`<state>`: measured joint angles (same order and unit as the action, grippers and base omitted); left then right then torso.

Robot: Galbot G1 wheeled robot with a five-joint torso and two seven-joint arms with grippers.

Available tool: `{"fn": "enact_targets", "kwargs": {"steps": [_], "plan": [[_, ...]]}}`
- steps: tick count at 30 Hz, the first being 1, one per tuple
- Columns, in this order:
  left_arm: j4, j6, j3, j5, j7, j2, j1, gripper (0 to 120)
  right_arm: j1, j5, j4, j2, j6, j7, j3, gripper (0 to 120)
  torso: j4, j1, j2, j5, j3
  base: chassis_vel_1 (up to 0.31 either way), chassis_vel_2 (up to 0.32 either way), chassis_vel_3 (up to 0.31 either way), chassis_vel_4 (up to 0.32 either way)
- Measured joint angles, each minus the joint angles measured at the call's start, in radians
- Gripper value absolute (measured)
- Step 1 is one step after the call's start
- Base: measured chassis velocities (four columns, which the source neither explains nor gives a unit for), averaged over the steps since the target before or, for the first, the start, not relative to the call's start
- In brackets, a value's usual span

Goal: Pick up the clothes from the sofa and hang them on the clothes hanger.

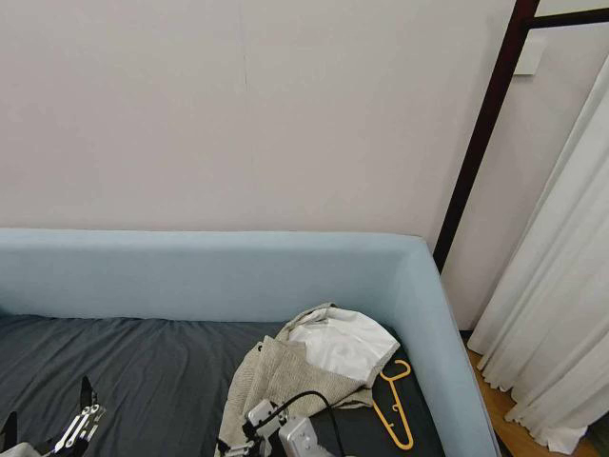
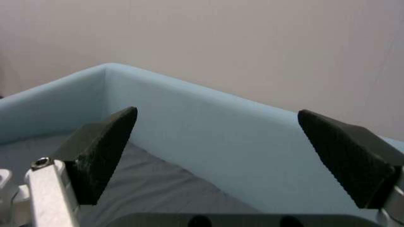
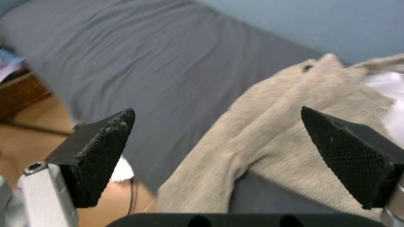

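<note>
Beige garment (image 3: 277, 142) lies below the spread right pincer (image 3: 216, 111).

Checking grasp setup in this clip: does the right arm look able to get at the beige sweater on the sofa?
Probably yes: the right gripper hangs open over the beige sweater, with nothing between them; the yellow hanger lies off to the side.

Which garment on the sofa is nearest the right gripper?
The beige knit garment, lying right under the right gripper with its jaws open; the white garment lies beyond it, toward the sofa corner.
</note>
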<state>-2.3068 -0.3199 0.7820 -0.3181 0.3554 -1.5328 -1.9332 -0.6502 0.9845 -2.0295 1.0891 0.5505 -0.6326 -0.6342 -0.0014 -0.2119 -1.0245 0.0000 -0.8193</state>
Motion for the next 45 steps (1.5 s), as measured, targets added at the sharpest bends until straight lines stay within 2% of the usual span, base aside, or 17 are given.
{"fn": "enact_targets", "kwargs": {"steps": [2, 3, 5, 7, 8, 10, 13, 16, 18, 19, 22, 29, 32, 35, 38, 41, 45], "plan": [[0.001, -0.005, 0.001, 0.001, 0.001, 0.001, -0.005, 100, 0.031, 0.052, 0.074, 0.012, 0.046, -0.003, 0.071, 100, 0.0001, 0.0, 0.0, 0.0, 0.0, 0.0, 0.0, 0.0, 0.0], [0.001, -0.005, 0.001, 0.001, 0.001, 0.001, -0.005, 100, 0.031, 0.052, 0.074, 0.012, 0.046, -0.003, 0.071, 100, 0.0001, 0.0, 0.0, 0.0, 0.0, 0.0, 0.0, 0.0, 0.0], [0.004, -0.009, 0.001, 0.002, 0.001, 0.0, -0.009, 100, 0.048, 0.057, 0.142, 0.012, 0.129, 0.013, 0.124, 100, 0.0, 0.0, 0.0, -0.0002, 0.0, 0.0, 0.0, 0.0, 0.0], [0.005, -0.013, 0.001, 0.006, 0.002, 0.0, -0.013, 100, 0.054, -0.012, 0.229, 0.003, 0.168, 0.111, 0.168, 100, 0.0, 0.0, 0.0, 0.0, 0.0, 0.0, 0.0, 0.0, 0.0], [0.005, -0.013, 0.001, 0.006, 0.002, 0.0, -0.013, 100, 0.054, -0.012, 0.229, 0.003, 0.168, 0.111, 0.168, 100, 0.0, 0.0, 0.0, 0.0, 0.0, 0.0, 0.0, 0.0, 0.0], [0.005, -0.015, -0.001, 0.009, 0.002, -0.001, -0.014, 100, 0.053, -0.107, 0.308, -0.007, 0.164, 0.237, 0.204, 100, -0.0002, 0.0, 0.0, 0.0, 0.0, 0.0, 0.0, 0.0, 0.0], [0.005, -0.015, -0.004, 0.016, 0.002, -0.003, -0.017, 100, 0.05, -0.244, 0.438, -0.008, 0.121, 0.425, 0.249, 100, -0.0003, 0.0, 0.0, 0.0, 0.0, 0.0, 0.0, 0.0, 0.0], [0.005, -0.015, -0.004, 0.016, 0.002, -0.002, -0.017, 100, 0.053, -0.295, 0.506, -0.001, 0.069, 0.494, 0.271, 100, -0.0002, 0.0, 0.0, 0.0002, 0.0, 0.0, 0.0, 0.0, 0.0], [0.004, -0.015, -0.002, 0.017, 0.002, -0.002, -0.018, 100, 0.071, -0.362, 0.597, 0.009, -0.057, 0.572, 0.282, 100, -0.0002, 0.0, 0.0, -0.0001, 0.0, 0.0, 0.0, 0.0, 0.0], [0.004, -0.015, -0.002, 0.017, 0.002, -0.002, -0.018, 100, 0.071, -0.362, 0.597, 0.009, -0.057, 0.572, 0.282, 100, -0.0002, 0.0, 0.0, -0.0001, 0.0, 0.0, 0.0, 0.0, 0.0], [0.003, -0.016, -0.001, 0.017, 0.002, -0.005, -0.02, 100, 0.104, -0.429, 0.715, 0.037, -0.201, 0.628, 0.294, 100, 0.0, 0.0, 0.0, -0.0001, 0.0, 0.0, 0.0, 0.0, 0.0], [0.005, -0.019, 0.003, 0.018, 0.004, -0.007, -0.025, 100, 0.159, -0.527, 0.89, 0.108, -0.193, 0.582, 0.315, 100, 0.0002, 0.0, 0.0, -0.0001, 0.0, 0.0, 0.0, 0.0, 0.0], [0.009, -0.021, 0.008, 0.018, 0.006, -0.008, -0.029, 100, 0.185, -0.602, 1.024, 0.146, -0.209, 0.593, 0.328, 100, -0.0002, 0.0, 0.0, -0.0003, 0.0, 0.0, 0.0, 0.0, 0.0], [0.011, -0.022, 0.009, 0.018, 0.006, -0.009, -0.03, 100, 0.189, -0.623, 1.067, 0.167, -0.211, 0.594, 0.344, 100, -0.0003, 0.0, 0.0, 0.0, 0.0, 0.0, 0.0, 0.0, 0.0], [0.015, -0.022, 0.01, 0.018, 0.006, -0.009, -0.028, 100, 0.191, -0.628, 1.079, 0.177, -0.206, 0.563, 0.353, 100, -0.0001, 0.0, 0.0, -0.0001, 0.0, 0.0, 0.0, 0.0, 0.0], [0.024, -0.022, 0.006, 0.02, 0.006, -0.011, -0.019, 100, 0.194, -0.588, 1.056, 0.177, -0.179, 0.474, 0.356, 100, -0.0001, 0.0, 0.0, -0.0001, 0.0, 0.0, 0.0, 0.0, 0.0], [0.031, -0.021, -0.003, 0.026, 0.006, -0.018, -0.013, 100, 0.198, -0.514, 1.027, 0.188, -0.094, 0.378, 0.432, 100, -0.0001, 0.0, 0.0, -0.0001, 0.0, 0.0, 0.0, 0.0, 0.0]]}}
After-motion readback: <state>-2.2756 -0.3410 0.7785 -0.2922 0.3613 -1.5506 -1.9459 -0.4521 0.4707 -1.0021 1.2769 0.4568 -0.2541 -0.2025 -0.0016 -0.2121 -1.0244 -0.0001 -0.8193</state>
